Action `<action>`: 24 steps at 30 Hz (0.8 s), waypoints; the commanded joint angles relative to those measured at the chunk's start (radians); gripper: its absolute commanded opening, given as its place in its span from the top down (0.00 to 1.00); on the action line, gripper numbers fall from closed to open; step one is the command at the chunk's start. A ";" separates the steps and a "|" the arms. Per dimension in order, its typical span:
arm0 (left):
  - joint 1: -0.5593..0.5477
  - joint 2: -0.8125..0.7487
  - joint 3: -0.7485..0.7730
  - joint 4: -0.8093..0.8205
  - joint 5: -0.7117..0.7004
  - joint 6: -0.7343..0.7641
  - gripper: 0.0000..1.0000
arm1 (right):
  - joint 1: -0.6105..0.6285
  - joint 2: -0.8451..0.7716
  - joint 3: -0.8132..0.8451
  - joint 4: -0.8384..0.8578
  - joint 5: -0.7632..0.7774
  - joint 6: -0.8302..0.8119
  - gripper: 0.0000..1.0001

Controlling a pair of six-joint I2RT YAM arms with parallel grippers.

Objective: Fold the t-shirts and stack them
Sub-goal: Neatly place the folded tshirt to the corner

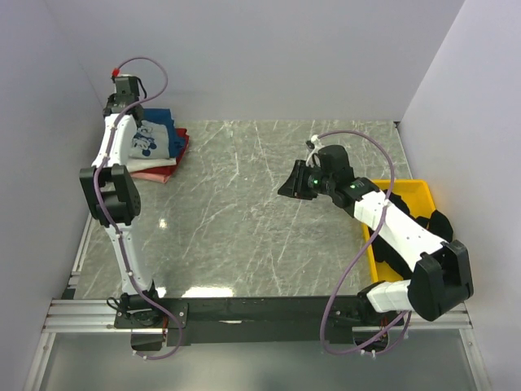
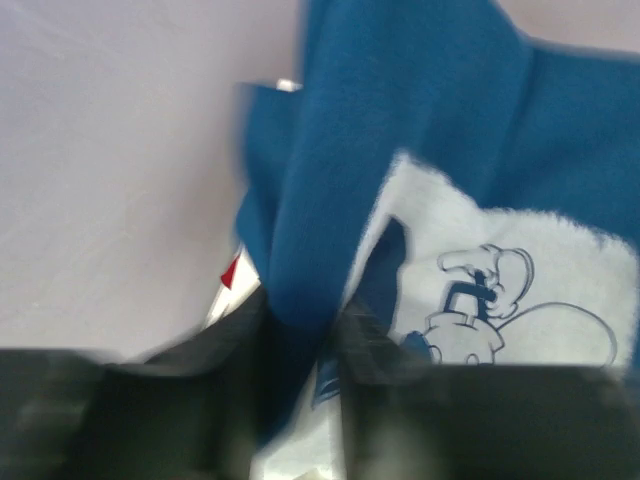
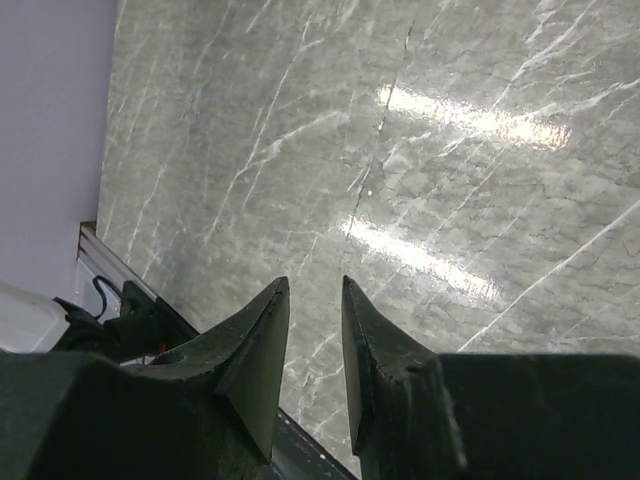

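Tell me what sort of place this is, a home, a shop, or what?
Probably a robotics lab test cell: plain pale walls box in a marble-look tabletop, a left arm and right arm are mounted on a bar, and t-shirts are piled in a corner.

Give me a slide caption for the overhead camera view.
Left arm over the dark blue t-shirt topping the far-left stack; right pincer open above the marble table, near the yellow tray.
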 commanded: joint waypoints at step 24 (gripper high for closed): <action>-0.242 -0.698 -0.882 0.456 0.320 -0.670 0.01 | -0.012 -0.148 -0.059 0.012 0.133 -0.010 0.30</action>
